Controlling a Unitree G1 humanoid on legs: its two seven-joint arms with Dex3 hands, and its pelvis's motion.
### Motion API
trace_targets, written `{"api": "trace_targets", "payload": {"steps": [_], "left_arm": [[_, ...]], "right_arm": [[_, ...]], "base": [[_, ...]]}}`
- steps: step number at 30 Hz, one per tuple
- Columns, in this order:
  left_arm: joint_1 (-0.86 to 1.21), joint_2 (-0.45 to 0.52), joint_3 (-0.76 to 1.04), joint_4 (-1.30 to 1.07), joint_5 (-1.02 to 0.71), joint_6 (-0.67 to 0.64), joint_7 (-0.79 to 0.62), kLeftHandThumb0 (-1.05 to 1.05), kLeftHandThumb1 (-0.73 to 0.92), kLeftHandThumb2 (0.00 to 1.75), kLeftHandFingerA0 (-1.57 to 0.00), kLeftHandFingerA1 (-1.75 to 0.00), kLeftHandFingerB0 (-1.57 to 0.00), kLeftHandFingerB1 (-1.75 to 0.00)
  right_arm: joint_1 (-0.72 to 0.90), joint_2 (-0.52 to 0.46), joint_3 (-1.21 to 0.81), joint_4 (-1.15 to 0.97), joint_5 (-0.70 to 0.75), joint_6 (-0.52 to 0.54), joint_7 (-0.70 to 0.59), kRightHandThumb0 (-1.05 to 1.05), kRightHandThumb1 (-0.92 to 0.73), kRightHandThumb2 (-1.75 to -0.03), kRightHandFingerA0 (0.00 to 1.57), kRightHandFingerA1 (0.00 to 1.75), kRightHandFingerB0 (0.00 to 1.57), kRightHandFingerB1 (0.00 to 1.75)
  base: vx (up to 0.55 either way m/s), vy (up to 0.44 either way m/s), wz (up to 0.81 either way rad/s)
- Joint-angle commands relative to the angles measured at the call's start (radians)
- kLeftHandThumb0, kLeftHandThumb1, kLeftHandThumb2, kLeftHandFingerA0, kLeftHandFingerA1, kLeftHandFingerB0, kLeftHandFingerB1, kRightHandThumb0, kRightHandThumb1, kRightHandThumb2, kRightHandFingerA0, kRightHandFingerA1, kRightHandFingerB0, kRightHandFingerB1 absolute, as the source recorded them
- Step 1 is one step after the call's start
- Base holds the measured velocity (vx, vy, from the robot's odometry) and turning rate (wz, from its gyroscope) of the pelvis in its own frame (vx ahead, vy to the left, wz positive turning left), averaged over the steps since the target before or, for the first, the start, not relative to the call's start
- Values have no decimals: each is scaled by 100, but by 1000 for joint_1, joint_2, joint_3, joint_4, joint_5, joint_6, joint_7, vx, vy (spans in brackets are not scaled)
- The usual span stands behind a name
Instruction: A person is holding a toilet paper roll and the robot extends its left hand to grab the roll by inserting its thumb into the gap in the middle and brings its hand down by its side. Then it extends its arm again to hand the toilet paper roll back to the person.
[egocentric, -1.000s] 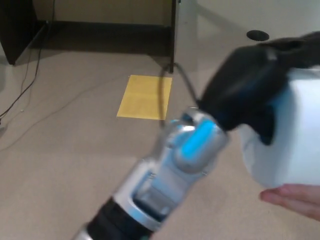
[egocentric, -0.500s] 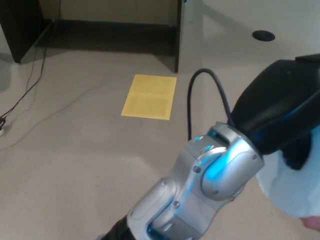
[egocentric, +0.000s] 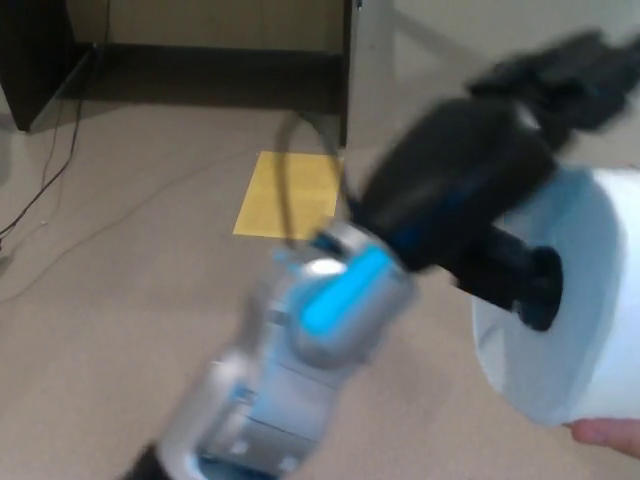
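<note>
White toilet paper roll (egocentric: 575, 320) at right edge of head view, flat end facing camera, partly cut off by frame. Thumb (egocentric: 520, 283) of left hand (egocentric: 480, 190) pushed into centre hole of roll; remaining fingers (egocentric: 575, 65) reaching over top of roll, blurred, contact with paper not clear. Not gripped, then. Person's fingertip (egocentric: 608, 433) touching underside of roll at bottom right corner. Silver forearm (egocentric: 300, 350) with lit blue strip rising from bottom edge towards hand, black cable (egocentric: 285, 180) looping beside wrist. Beige floor (egocentric: 120, 320) beneath; yellow sheet (egocentric: 285, 195) lying flat on it behind arm. Dark furniture base (egocentric: 200, 60) along top. Right hand not in view.
</note>
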Motion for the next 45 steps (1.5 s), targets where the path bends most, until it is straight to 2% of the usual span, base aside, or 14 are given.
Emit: {"api": "trace_targets", "payload": {"steps": [1, 4, 5, 8, 9, 21, 26, 27, 28, 37, 39, 40, 41, 45], "left_arm": [[2, 63, 105, -74, -141, 70, -132, -71, 45, 55, 0, 0, 0, 0], [-1, 136, 233, -116, -269, 72, -199, -68, 43, 54, 0, 0, 0, 0], [-3, 155, 257, -133, -290, 85, -217, -69, 43, 77, 0, -1, 0, 0], [4, 215, 305, -176, -304, 106, -244, -70, 41, 79, 0, -2, 0, 0], [4, 253, 339, -189, -326, 104, -264, -77, 46, 55, 0, 0, 0, 0], [509, 334, 713, -257, -577, 42, -335, -43, 31, 69, -2, -31, -2, -14], [880, 293, 803, 31, -457, -230, -218, -33, 35, 52, -7, -29, -8, -24], [916, 281, 817, 117, -433, -288, -165, -35, 32, 56, -7, -33, -12, -25], [948, 284, 827, 223, -406, -341, -115, -20, 26, 80, -3, -51, 0, -47], [972, 310, 815, 765, -363, -504, 78, -17, 43, 90, -2, -50, 0, -47], [953, 333, 797, 858, -338, -536, 122, -17, 43, 90, -2, -50, 0, -47], [948, 342, 787, 889, -327, -547, 140, -30, 47, 57, -16, -35, -15, -29], [938, 363, 759, 961, -290, -562, 192, -19, 37, 89, -9, -52, -8, -50], [893, 375, 741, 1059, -305, -577, 192, -17, 38, 89, -9, -52, -7, -50]], "right_arm": [[8, -10, 12, 6, -14, 11, 11, -34, -68, -60, 64, 60, 47, 40], [7, -11, 23, 8, -19, 12, 0, -40, -54, -86, 64, 74, 40, 53], [8, -11, 23, 8, -18, 13, 0, -34, -68, -59, 66, 71, 47, 40], [22, -9, 25, 8, -16, 8, -7, -40, -54, -86, 64, 74, 41, 54], [22, -9, 30, 7, -21, 5, -15, -34, -67, -59, 67, 66, 48, 40], [61, 10, 39, 12, -18, -3, -17, -33, -67, -59, 65, 57, 49, 41], [53, 17, 26, 14, -3, 17, -7, -32, -67, -59, 66, 61, 49, 40], [51, 17, 22, 14, 0, 12, -12, -39, -53, -84, 64, 72, 43, 54], [49, 15, 25, 14, -4, 13, -17, -33, -66, -59, 67, 65, 49, 40], [62, -20, -4, 9, 13, 8, -38, -33, -65, -59, 67, 69, 50, 39], [64, -19, -7, 7, 15, 3, -42, -38, -53, -84, 64, 73, 44, 53], [66, -18, -8, 7, 16, 3, -42, -32, -66, -59, 67, 70, 49, 39], [68, -15, -11, 6, 19, 6, -41, -33, -66, -59, 65, 74, 49, 39], [66, -18, -21, 4, 27, -2, -48, -32, -66, -59, 64, 66, 48, 39]], "base": [[0, 0, 0], [0, 0, 0], [0, 0, 0], [0, 0, 0], [0, 0, 0], [0, 0, 0], [0, 0, 0], [0, 0, 0], [0, 0, 0], [0, 0, 0], [0, 0, 0], [0, 0, 0], [0, 0, 0], [0, 0, 0]]}}
